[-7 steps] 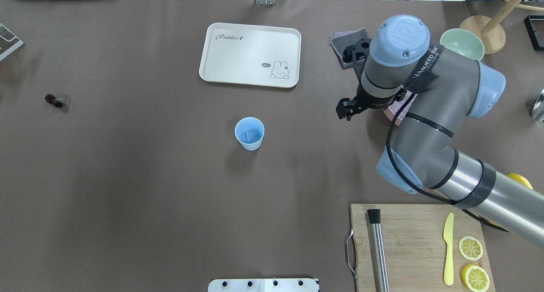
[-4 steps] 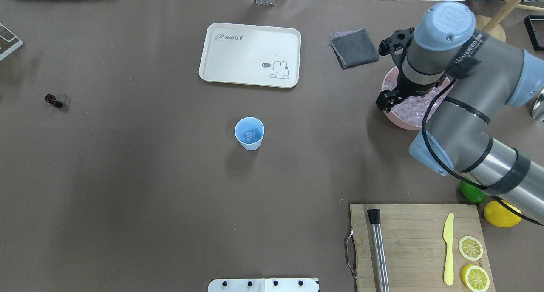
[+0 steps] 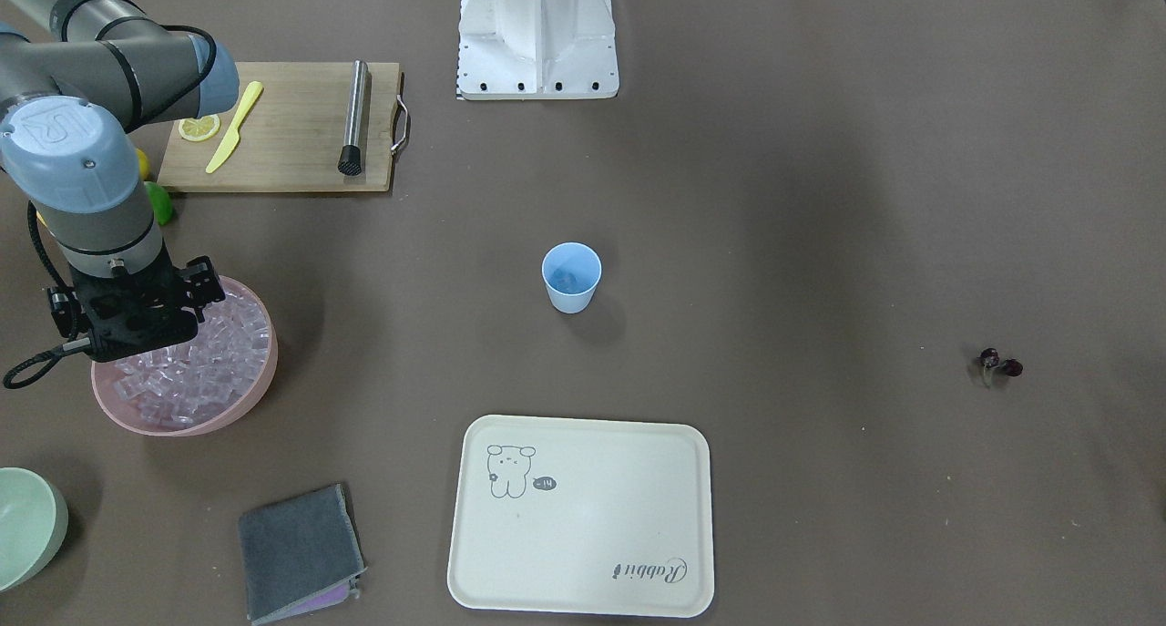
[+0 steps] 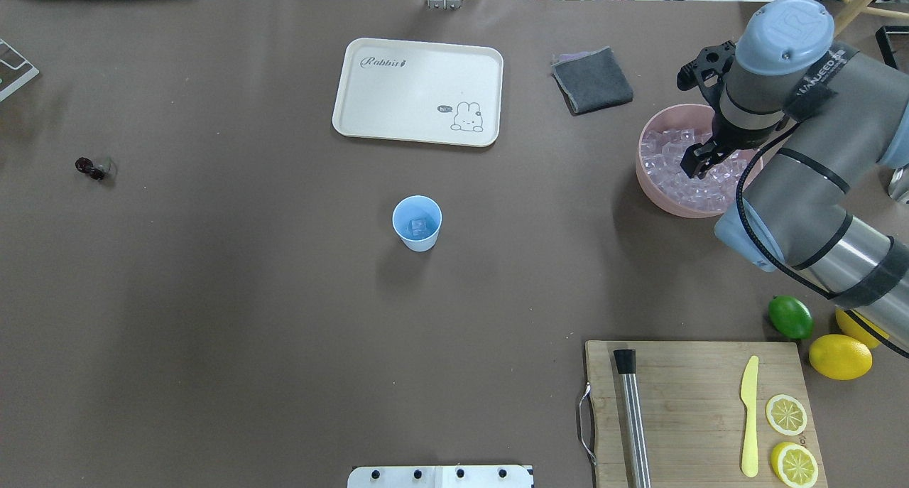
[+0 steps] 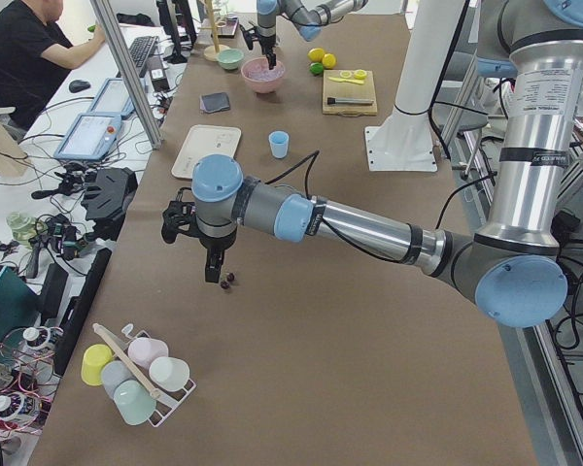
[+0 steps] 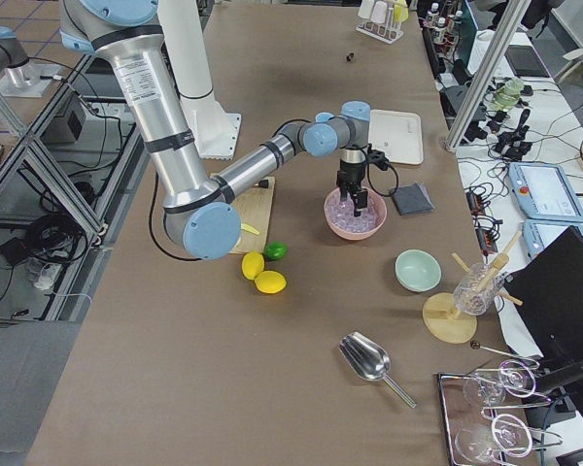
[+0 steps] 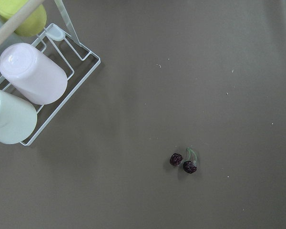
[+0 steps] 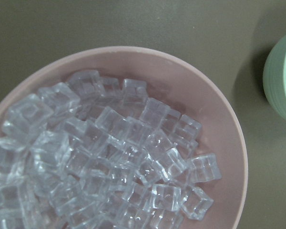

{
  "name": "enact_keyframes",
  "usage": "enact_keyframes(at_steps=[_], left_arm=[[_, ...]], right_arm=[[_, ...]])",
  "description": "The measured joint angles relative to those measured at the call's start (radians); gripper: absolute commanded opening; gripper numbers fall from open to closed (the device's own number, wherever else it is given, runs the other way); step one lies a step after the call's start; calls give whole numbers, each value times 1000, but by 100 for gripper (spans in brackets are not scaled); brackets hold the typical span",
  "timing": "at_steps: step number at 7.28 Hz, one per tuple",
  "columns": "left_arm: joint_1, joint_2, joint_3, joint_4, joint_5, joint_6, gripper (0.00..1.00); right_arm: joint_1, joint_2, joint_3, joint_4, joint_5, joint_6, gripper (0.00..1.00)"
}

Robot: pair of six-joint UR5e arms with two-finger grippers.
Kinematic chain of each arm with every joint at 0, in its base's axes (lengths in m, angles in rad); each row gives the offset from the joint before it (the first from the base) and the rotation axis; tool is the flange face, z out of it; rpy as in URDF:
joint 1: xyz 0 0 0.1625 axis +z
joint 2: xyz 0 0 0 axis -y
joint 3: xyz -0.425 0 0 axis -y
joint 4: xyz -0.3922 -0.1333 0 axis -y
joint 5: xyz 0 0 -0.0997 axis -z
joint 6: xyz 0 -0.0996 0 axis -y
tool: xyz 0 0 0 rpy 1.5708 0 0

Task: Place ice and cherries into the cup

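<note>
Overhead view: one ice cube [image 4: 419,225] in the cup [image 4: 420,244], middle of the tabletop [image 4: 213,296]; front view blurs it.
Right wrist view: bowl [image 8: 214,109] heaped with ice [image 8: 109,157], partly cut off.
Right fingers [image 4: 694,163]: over the bowl; open.
Left fingers [image 5: 211,270]: side view only, near the cherries [image 5: 228,282], left end; opening cannot be told.

on the right gripper [image 4: 694,163] the jaws are being hidden by the wrist — and the green bowl [image 3: 32,521] is being cropped at the edge.

Right arm [image 4: 802,190], right of frame: silver-grey tubes, screwed pale blue joint caps [image 4: 785,25], black tape bands, black cable [image 4: 738,197], black right gripper [image 4: 692,163].
</note>
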Motion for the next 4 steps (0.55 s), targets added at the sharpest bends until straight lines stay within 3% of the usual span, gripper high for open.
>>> enact_keyframes(at_steps=[2, 4], left_arm=[[0, 0, -1, 0, -1, -1, 98], [0, 0, -2, 0, 0, -1, 98]], right_arm=[[-9, -8, -6, 0, -40, -2, 89], [-27, -21, -3, -2, -62, -3, 69]])
